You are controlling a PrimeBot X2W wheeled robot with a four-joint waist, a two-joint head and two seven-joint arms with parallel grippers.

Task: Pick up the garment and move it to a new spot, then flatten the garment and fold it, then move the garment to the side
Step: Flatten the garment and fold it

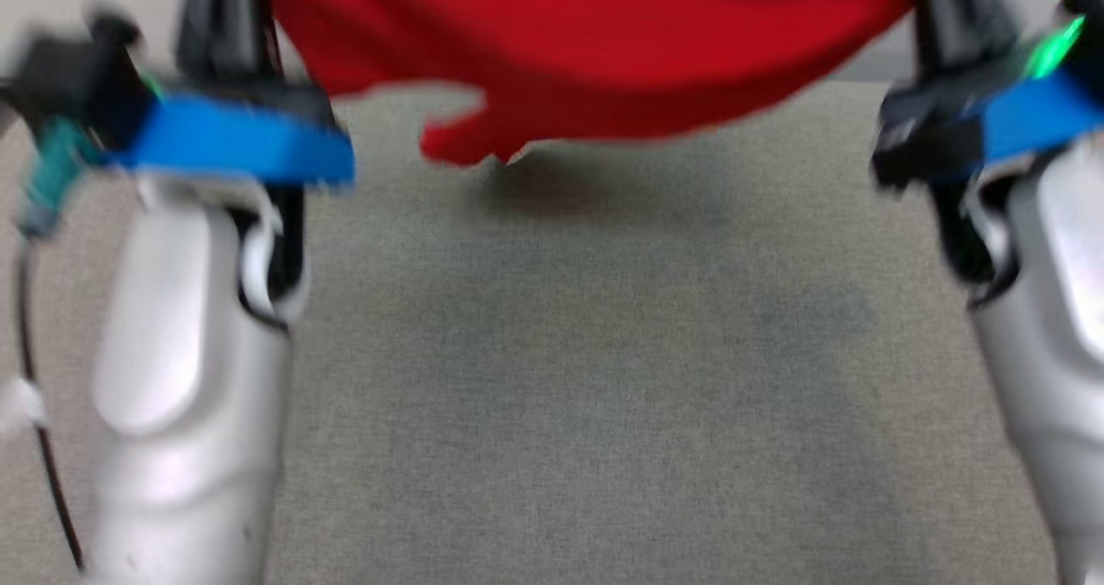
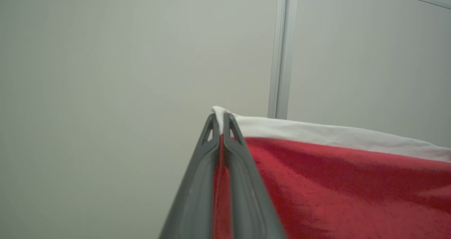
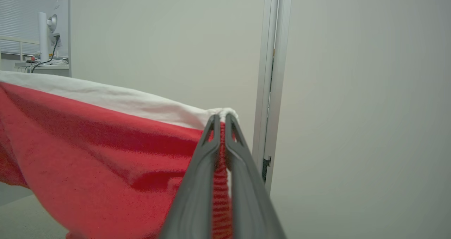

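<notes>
A red garment [image 1: 586,41] with a white band along its top edge hangs stretched between my two grippers, off the grey table [image 1: 586,378]. Its lowest fold [image 1: 466,141] dangles just above the cloth surface. My left gripper [image 2: 221,117] is shut on the garment's [image 2: 334,182] white-edged corner. At the other corner my right gripper [image 3: 222,118] is shut on the garment [image 3: 98,154] too. In the head view both silver forearms rise at the sides, and the dark fingers [image 1: 224,15] run up out of the top edge.
The grey fabric-covered table spreads below and in front of the hanging cloth. Pale wall panels with a metal seam [image 2: 282,52] stand behind. A desk with a white monitor [image 3: 45,38] shows far off at the left of the right wrist view.
</notes>
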